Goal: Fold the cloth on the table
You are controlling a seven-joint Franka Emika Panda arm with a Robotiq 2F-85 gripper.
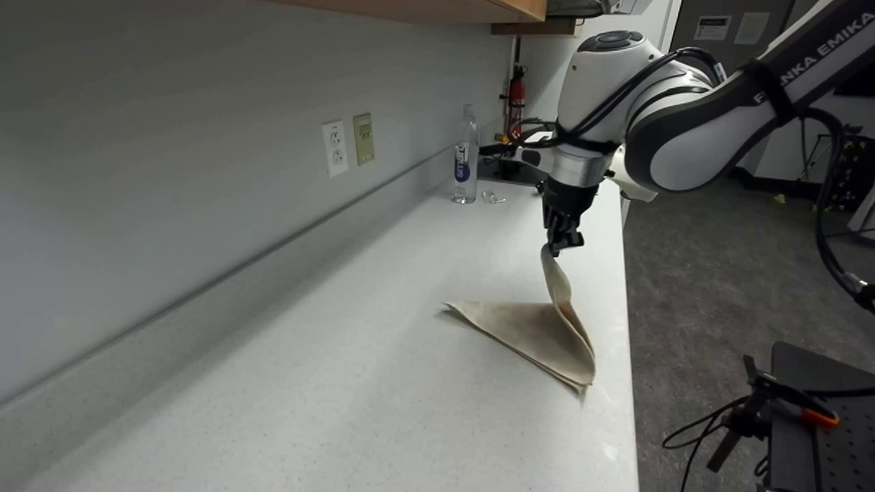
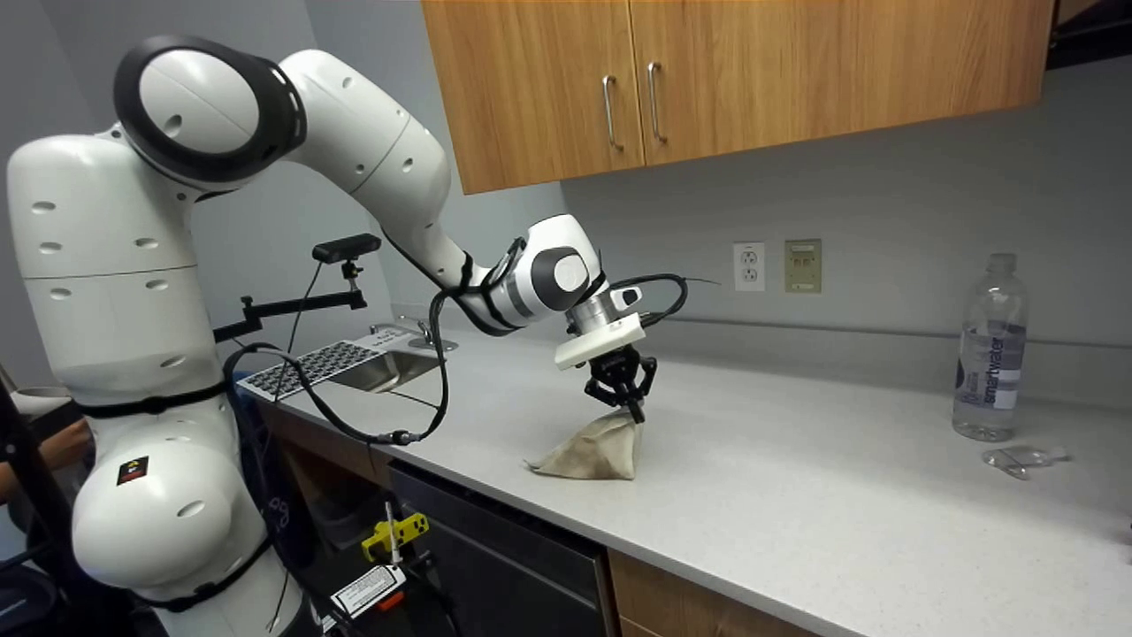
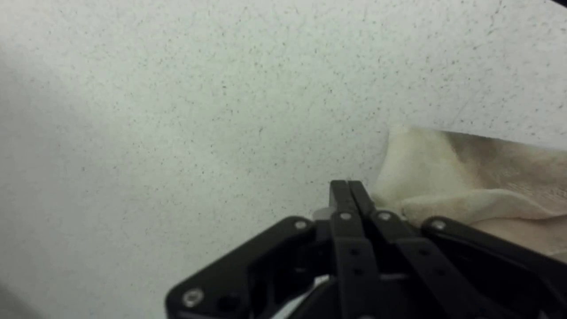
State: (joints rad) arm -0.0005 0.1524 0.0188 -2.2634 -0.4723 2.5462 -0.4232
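Beige cloth [image 1: 523, 328], qty 1, w/ brownish patches: on white tabletop [image 1: 307, 383], layers doubled, one end raised. Black hand [image 1: 556, 250]: clenched on raised end; in an exterior view, cloth's remainder lies approx. 6 o'clock of it. Clear bottle [image 1: 466, 164], upright, same view: btwn 10 & 11 o'clock of hand.

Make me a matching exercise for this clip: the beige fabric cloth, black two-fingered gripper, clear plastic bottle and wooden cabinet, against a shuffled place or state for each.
1. beige fabric cloth
2. black two-fingered gripper
3. clear plastic bottle
4. wooden cabinet

A. standing upright near the grey wall
B. high up, above the speckled white countertop
C. partly raised, partly resting on the countertop
D. closed, with fabric in its grip

Pairs: 1-C; 2-D; 3-A; 4-B
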